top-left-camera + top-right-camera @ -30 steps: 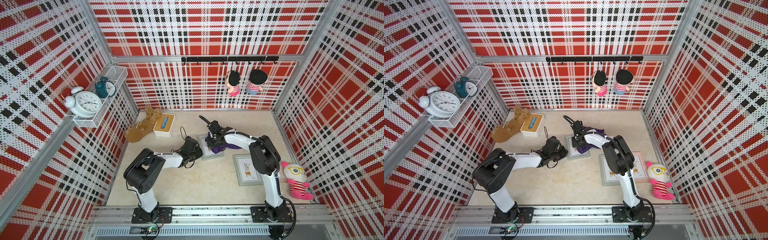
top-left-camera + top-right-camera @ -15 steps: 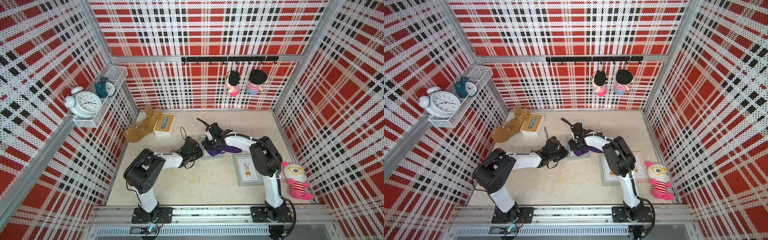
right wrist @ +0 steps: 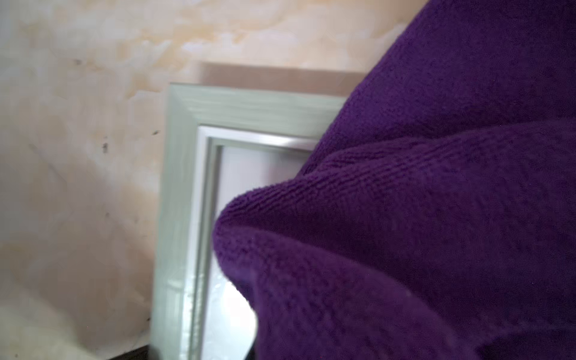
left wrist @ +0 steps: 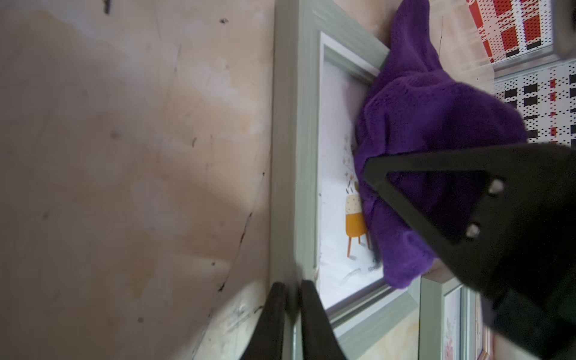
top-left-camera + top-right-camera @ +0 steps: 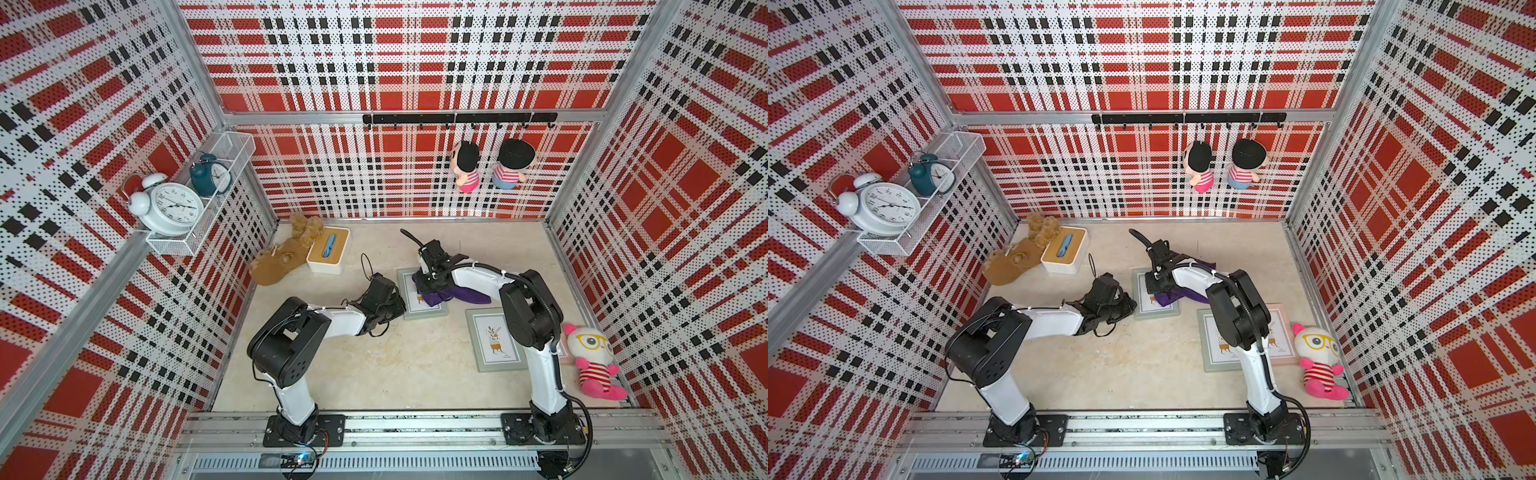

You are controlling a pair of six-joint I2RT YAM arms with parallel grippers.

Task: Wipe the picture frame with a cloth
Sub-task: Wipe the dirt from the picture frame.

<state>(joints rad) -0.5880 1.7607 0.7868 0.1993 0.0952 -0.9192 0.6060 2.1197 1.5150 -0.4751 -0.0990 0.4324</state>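
**A:** Where's the picture frame point(image 5: 409, 309)?
**B:** Flat on the counter point(image 5: 395, 365), mid-scene, long axis running near to far. The cloth point(image 5: 463, 294) is bunched over its right half and trails off to the right.
**A:** Who holds what?
**B:** The right pincer point(image 5: 429, 287) is closed on the cloth, pressing it onto the glass. The left pincer point(image 4: 293, 311) is nipped onto the frame's left rim, by the near corner.
**A:** Next stroke?
**B:** Leftward, I'd say. The bare strip lies between cloth and left pincer.
**A:** Are the top views enough?
**B:** No. Only the left wrist view shows the fingers point(image 4: 271, 321) straddling the rim. The right wrist view shows cloth and a frame corner, not its own fingers.
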